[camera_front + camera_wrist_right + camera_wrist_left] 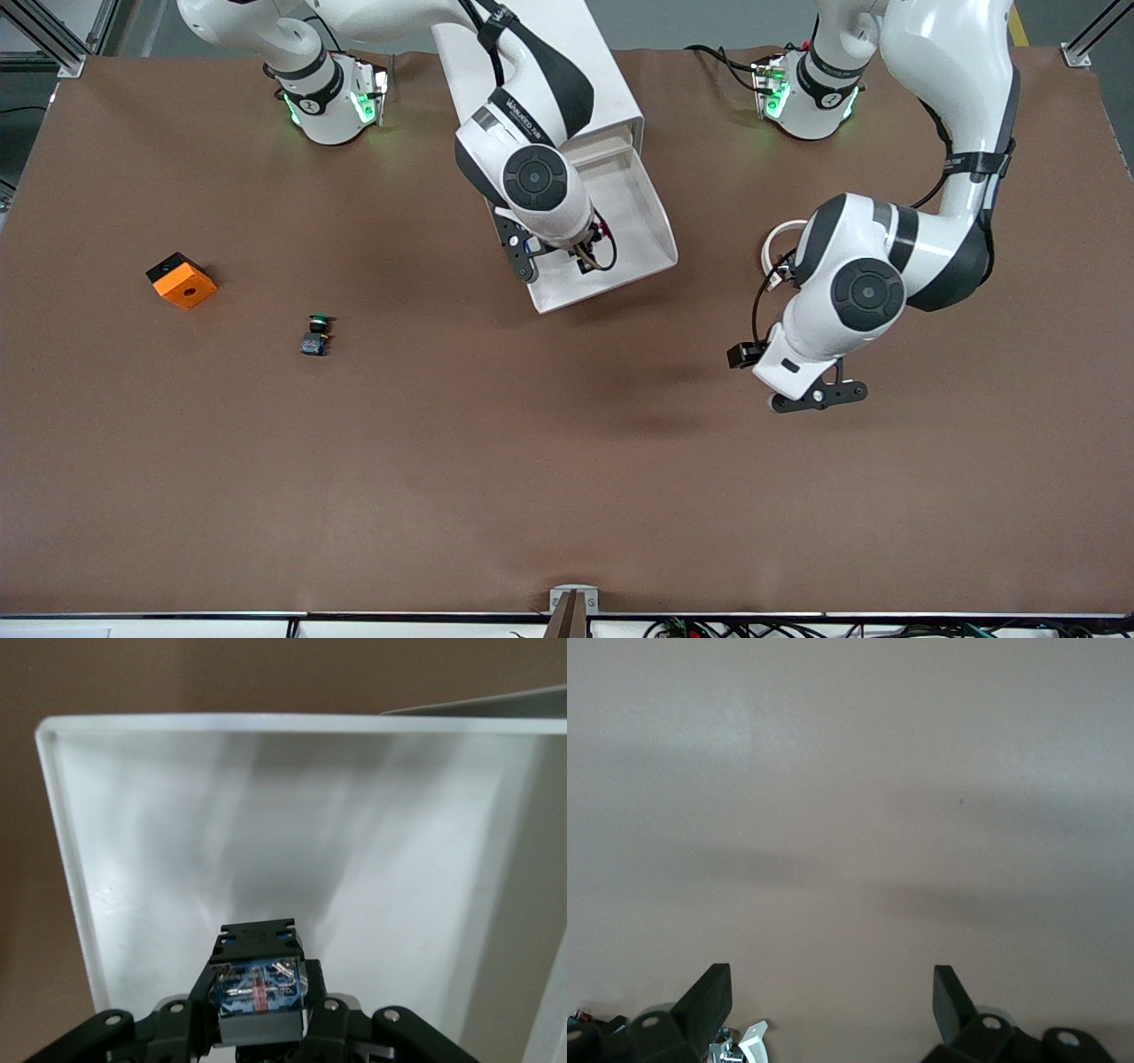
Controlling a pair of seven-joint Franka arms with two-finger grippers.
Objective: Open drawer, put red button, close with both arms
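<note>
The white drawer stands pulled out of its white cabinet between the arm bases. My right gripper hangs over the open drawer, shut on the red button. In the right wrist view the button's black-and-blue body sits clamped between the fingers, above the drawer's bare white floor; its red cap is hidden there. My left gripper is open and empty above bare table toward the left arm's end; the left wrist view shows only brown table between its fingers.
A green-capped switch and an orange cube lie on the table toward the right arm's end, nearer the front camera than the drawer. The brown table stretches wide below them.
</note>
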